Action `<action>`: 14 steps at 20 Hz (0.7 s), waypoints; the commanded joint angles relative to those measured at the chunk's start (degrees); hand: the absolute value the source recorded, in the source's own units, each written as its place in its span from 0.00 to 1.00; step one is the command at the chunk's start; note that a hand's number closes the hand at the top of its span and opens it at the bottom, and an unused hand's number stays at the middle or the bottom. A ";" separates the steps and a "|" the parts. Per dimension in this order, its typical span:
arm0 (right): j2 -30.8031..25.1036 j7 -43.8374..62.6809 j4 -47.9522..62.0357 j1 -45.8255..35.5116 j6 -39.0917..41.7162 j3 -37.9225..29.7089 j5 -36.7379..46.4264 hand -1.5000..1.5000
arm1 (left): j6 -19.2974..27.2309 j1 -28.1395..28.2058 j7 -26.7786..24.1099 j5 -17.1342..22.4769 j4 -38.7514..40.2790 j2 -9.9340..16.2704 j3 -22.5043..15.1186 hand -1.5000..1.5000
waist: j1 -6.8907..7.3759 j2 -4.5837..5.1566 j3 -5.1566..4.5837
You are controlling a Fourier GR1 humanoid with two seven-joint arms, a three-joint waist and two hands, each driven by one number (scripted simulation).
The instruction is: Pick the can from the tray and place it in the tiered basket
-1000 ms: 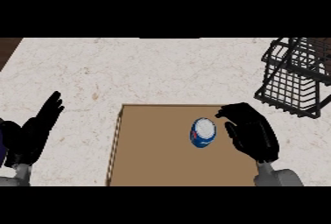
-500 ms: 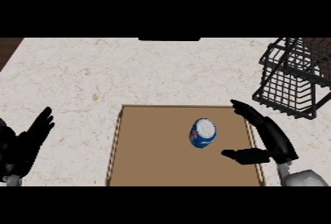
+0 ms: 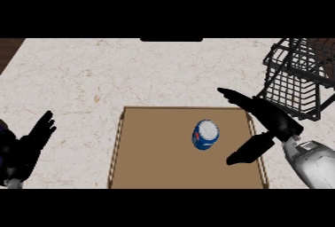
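Note:
A blue can point(image 3: 204, 135) with a white top stands upright on the brown tray point(image 3: 150, 168), right of the tray's middle. My right hand point(image 3: 270, 119) is open just right of the can, fingers stretched up-left and thumb point(image 3: 248, 150) pointing down-left; it does not touch the can. The black wire tiered basket point(image 3: 301, 80) stands at the counter's far right, behind that hand. My left hand point(image 3: 29, 146) rests open at the lower left edge, fingers up, well away from the tray.
The tray lies on a pale marbled counter point(image 3: 131, 71). A dark strip point(image 3: 9, 51) shows past the counter's top left corner.
My right hand has turned and spread, drawing back to the can's right side with the thumb swung low. The left hand has sunk toward the lower left corner. The can has stayed put.

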 commanded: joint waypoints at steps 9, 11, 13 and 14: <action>3.33 24.84 1.30 -11.96 11.79 -2.13 -9.13 0.00 | -1.92 2.71 -1.33 -3.09 0.07 -2.17 1.40 0.50 | -0.08 0.09 -0.05; 3.19 25.70 1.62 -10.66 12.65 -1.79 -6.77 0.00 | -1.20 2.39 -0.29 -3.61 -1.71 -2.61 2.04 0.50 | -0.22 0.08 -0.03; 4.68 28.05 5.79 -15.53 13.71 -4.09 -7.51 0.00 | -4.07 1.25 0.11 -2.28 0.75 -1.41 4.12 0.50 | -0.02 0.17 -0.04; 4.97 29.01 3.60 -14.21 13.34 -3.74 -5.97 0.00 | -2.51 -0.54 -1.35 -4.24 3.54 -4.34 3.13 0.50 | -0.39 0.14 -0.05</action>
